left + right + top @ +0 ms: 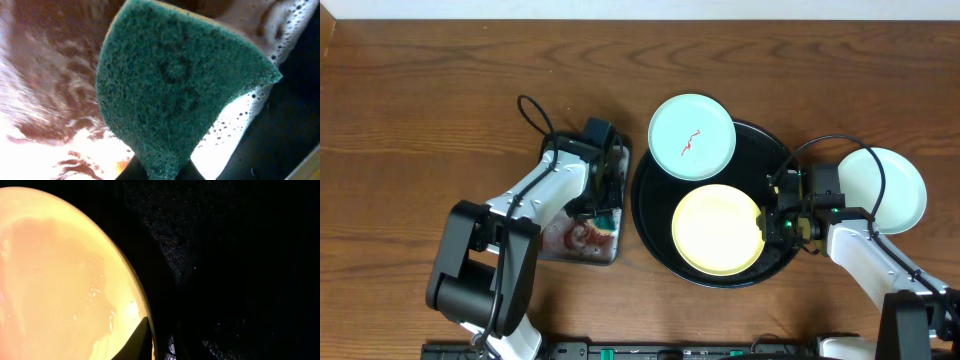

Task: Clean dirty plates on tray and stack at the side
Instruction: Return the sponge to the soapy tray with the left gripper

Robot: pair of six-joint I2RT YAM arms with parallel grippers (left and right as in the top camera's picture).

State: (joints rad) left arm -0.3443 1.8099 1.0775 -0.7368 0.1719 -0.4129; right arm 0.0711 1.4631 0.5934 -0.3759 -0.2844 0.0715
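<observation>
Left claw closed, right claw part open: sponge at left, yellow plate at right.
Overhead: the left claw [603,205] is hanging over the stained metal tray [582,238]; the right claw [772,222] is sitting at the yellow plate [717,229] inside the black tray [645,215], 1 smeared mint plate [692,137] is overlapping its far rim, and 1 clean mint plate [895,190] is lying on the desk [440,120]. Left wrist: the claw is pinching a green sponge [175,85]. Right wrist: the claw is part open around the yellow plate's rim.

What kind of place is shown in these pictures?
Probably a robot test bench staged for dishwashing: a brown wood-grain tabletop, a large round black tray carrying a small yellow plate and a pale mint-green plate, and a green scouring sponge.
</observation>
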